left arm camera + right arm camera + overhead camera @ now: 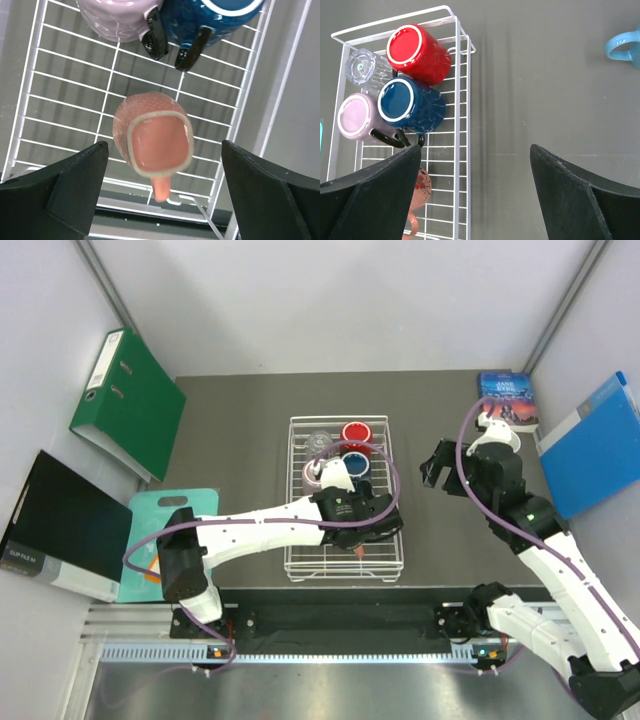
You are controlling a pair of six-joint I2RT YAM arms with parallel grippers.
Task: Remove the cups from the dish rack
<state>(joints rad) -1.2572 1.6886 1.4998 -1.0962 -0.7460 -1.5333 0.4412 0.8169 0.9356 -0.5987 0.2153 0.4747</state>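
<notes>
Dark grey tabletop (240, 440), dish rack (380, 560) centre frame. Left gripper (164, 147) spread wide over salmon mug (155, 135) at rack's lower end. Right gripper (475, 150) wide, empty, right of rack.

A green binder (128, 400), black folder (65, 525), teal cutting board (162, 506), book (508, 400) and blue folder (595, 445) ring the dark table (240, 440).
</notes>
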